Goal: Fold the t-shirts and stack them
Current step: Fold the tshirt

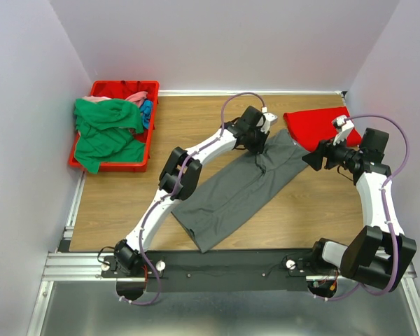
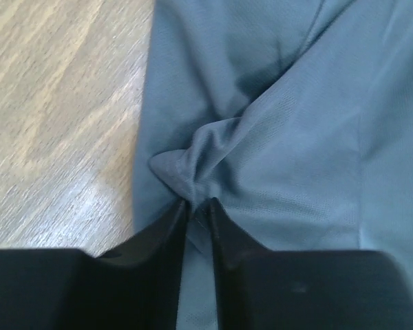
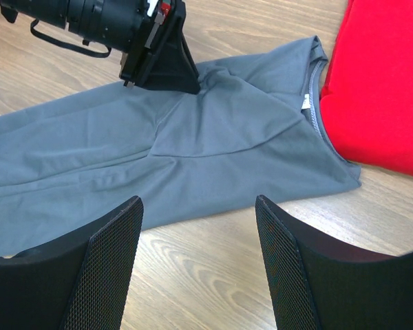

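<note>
The dark grey t-shirt (image 1: 245,185) lies long across the worktop's middle. It looks thin, limp and light, so it bunches readily. The left pincer (image 2: 196,206) pinches a small fold close to its edge; the right pincer (image 3: 198,206) hangs wide open, empty. Seams and hem would likely give the surest hold.

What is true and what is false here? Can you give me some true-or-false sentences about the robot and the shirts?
1. The left gripper pinches the grey shirt. True.
2. The right gripper holds a red shirt. False: it is open and holds nothing.
3. A green shirt hangs over the bin. True.
4. The grey shirt lies in the bin. False: it lies on the table.
</note>
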### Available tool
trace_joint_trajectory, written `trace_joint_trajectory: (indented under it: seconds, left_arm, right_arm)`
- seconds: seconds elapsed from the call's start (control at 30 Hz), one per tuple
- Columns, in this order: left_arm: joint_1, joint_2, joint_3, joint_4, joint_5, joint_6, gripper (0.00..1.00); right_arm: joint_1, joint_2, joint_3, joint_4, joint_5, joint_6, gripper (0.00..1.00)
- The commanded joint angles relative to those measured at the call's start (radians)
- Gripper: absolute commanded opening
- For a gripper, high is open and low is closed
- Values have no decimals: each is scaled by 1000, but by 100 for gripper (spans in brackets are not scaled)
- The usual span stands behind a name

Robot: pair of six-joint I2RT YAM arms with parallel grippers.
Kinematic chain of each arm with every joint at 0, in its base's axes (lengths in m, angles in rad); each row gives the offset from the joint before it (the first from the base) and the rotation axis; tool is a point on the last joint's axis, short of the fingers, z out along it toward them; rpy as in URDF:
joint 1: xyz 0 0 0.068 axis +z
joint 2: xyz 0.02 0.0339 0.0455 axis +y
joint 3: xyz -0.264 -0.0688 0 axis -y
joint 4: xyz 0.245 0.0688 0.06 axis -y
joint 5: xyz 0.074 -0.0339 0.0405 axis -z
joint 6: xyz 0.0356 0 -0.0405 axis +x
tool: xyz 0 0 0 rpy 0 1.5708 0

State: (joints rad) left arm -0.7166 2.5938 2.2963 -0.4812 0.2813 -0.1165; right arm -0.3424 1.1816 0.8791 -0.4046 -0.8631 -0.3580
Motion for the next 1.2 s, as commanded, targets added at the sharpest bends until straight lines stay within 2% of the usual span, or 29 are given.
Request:
trace_joint_trajectory:
  seconds: [0.0, 0.1, 0.17, 0.2, 0.33, 0.37, 0.47, 0.67, 0.8, 0.83, 1.17]
  left_arm:
    - [2, 32, 32, -62, -14, -3, 16]
    - [8, 23, 34, -66, -80, -21, 5]
    - [19, 6, 31, -54, -94, -28, 5]
    - [22, 0, 28, -48, -91, -28, 9]
    - [23, -38, 22, -19, -39, -6, 39]
    - [23, -55, 20, -8, -24, -2, 42]
    - [22, -95, 3, 18, 33, 11, 44]
    - [35, -135, -29, 64, -37, 0, 47]
    - [52, -98, 0, 40, -31, -11, 48]
    - [55, -90, 14, 23, -24, -9, 51]
    - [57, 5, 31, -19, 56, -11, 52]
  right_arm:
    - [-13, -14, -14, 16, -28, -2, 73]
    - [-15, -14, -15, 16, -28, -2, 73]
    - [-15, -14, -17, 15, -30, -2, 73]
    - [-17, -16, -17, 15, -30, -2, 73]
    - [-17, -14, -17, 16, -31, -4, 73]
    - [-17, -13, -17, 16, -31, -4, 73]
    - [-17, -14, -17, 16, -33, -4, 73]
    - [-17, -14, -17, 13, -34, -4, 73]
    - [-18, -16, -17, 13, -34, -6, 73]
    - [-18, -16, -17, 13, -34, -6, 73]
    - [-18, -14, -17, 15, -34, -6, 73]
